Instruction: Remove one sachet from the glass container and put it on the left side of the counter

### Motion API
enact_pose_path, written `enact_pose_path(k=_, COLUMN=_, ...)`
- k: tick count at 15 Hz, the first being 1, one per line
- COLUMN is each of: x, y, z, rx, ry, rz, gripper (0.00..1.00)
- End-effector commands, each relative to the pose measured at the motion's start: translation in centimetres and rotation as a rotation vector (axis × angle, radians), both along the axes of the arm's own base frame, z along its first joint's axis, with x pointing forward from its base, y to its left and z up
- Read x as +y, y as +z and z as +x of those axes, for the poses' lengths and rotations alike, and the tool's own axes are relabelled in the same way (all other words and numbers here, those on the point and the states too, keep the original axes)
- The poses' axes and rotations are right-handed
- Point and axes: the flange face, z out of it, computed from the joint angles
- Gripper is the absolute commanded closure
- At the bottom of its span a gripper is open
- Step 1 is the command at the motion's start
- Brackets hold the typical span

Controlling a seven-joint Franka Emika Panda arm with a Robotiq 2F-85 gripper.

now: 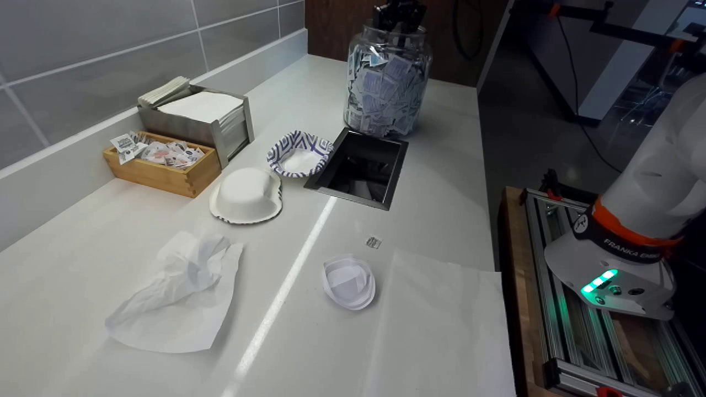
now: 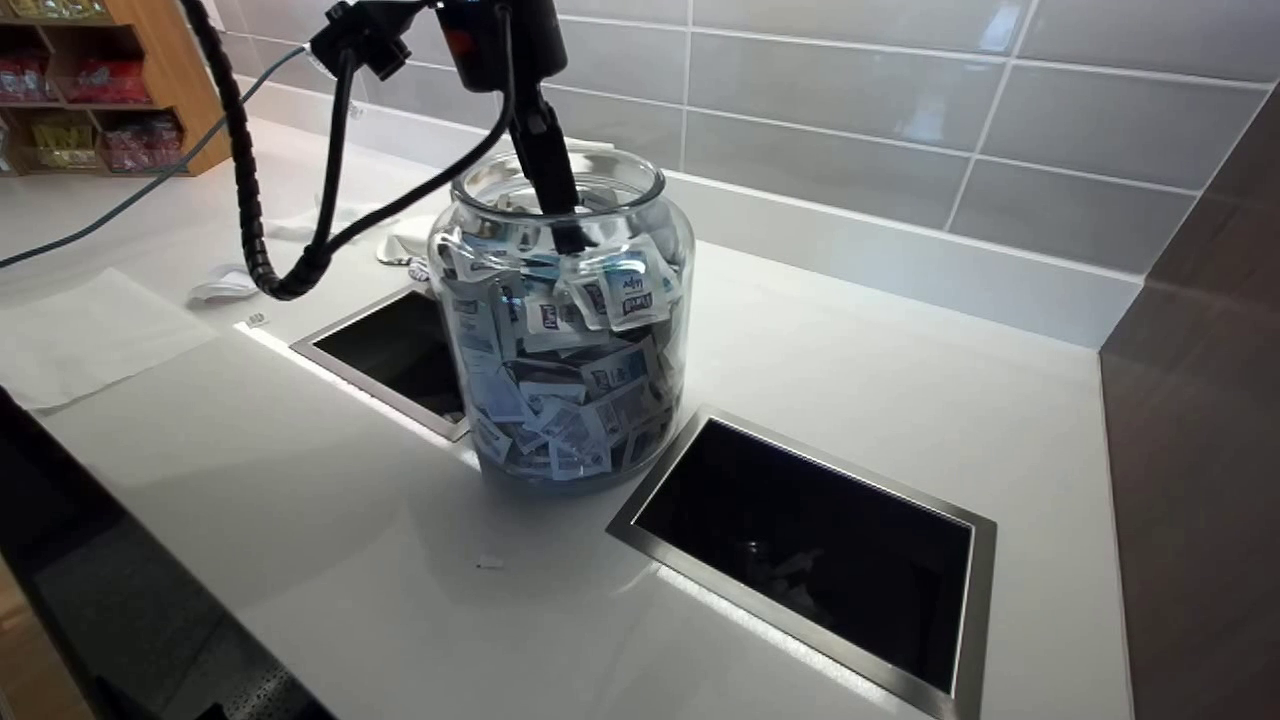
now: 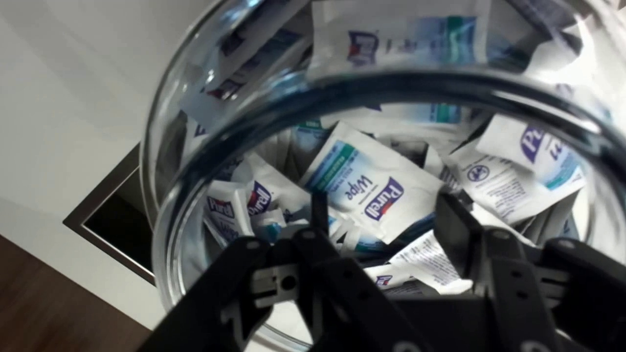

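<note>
Picked out a flat white Purell wipe sachet (image 3: 371,181) with a blue-and-green band as likely target; lying logo side up atop other sachets (image 3: 508,183), inside a wide-mouthed clear glass jar (image 3: 415,84). Found the black two-fingered gripper (image 3: 384,217) over the jar, with fingers (image 3: 457,232) inside its mouth, spread apart, one to each side of the sachet as framed in the wrist view, and with nothing clasped. Cannot tell contact from this angle, for want of depth. Judged the step in hand to be the grasp, not yet made. Next: settle lower if short, bring the fingers together on that one alone, then lift straight up past the rim. Noted the jar between two dark, steel-framed rectangular wells (image 2: 860,530) in an exterior view, on a white counter (image 1: 441,182). Logged a small printed square (image 1: 373,242) on that counter, well apart from the jar. Finish by carrying to the left side and releasing there.
</note>
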Motion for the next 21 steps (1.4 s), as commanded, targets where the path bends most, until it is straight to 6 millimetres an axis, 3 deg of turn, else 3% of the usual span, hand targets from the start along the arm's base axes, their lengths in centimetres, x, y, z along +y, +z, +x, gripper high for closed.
enact_pose_path(k=1, x=-0.23, y=-0.41, z=0.17, rx=0.039, ry=0.01, rz=0.016, gripper=0.51)
enact_pose_path(k=2, x=-0.25, y=-0.48, z=0.16, rx=0.042, ry=0.011, rz=0.015, gripper=0.62)
enact_pose_path(k=4, x=-0.25, y=-0.57, z=0.13, rx=0.047, ry=0.012, rz=0.015, gripper=0.66)
enact_pose_path(k=6, x=-0.25, y=-0.66, z=0.12, rx=0.051, ry=0.012, rz=0.016, gripper=0.79)
enact_pose_path(k=7, x=-0.22, y=-0.73, z=0.12, rx=0.054, ry=0.013, rz=0.016, gripper=0.72)
enact_pose_path(k=8, x=-0.22, y=-0.79, z=0.11, rx=0.055, ry=0.013, rz=0.016, gripper=0.5)
enact_pose_path(k=10, x=-0.18, y=-0.87, z=0.12, rx=0.056, ry=0.015, rz=0.016, gripper=0.43)
enact_pose_path(k=13, x=-0.29, y=-0.97, z=0.03, rx=0.061, ry=0.015, rz=0.016, gripper=0.22)
enact_pose_path(k=14, x=-0.4, y=-1.05, z=-0.04, rx=0.064, ry=0.015, rz=0.015, gripper=0.2)
enact_pose_path(k=16, x=-0.58, y=-1.09, z=-0.09, rx=0.066, ry=0.015, rz=0.014, gripper=0.29)
enact_pose_path(k=19, x=-0.4, y=-1.31, z=-0.11, rx=0.079, ry=0.017, rz=0.019, gripper=0.58)
enact_pose_path(k=21, x=-0.24, y=-1.3, z=-0.04, rx=0.081, ry=0.02, rz=0.02, gripper=0.72)
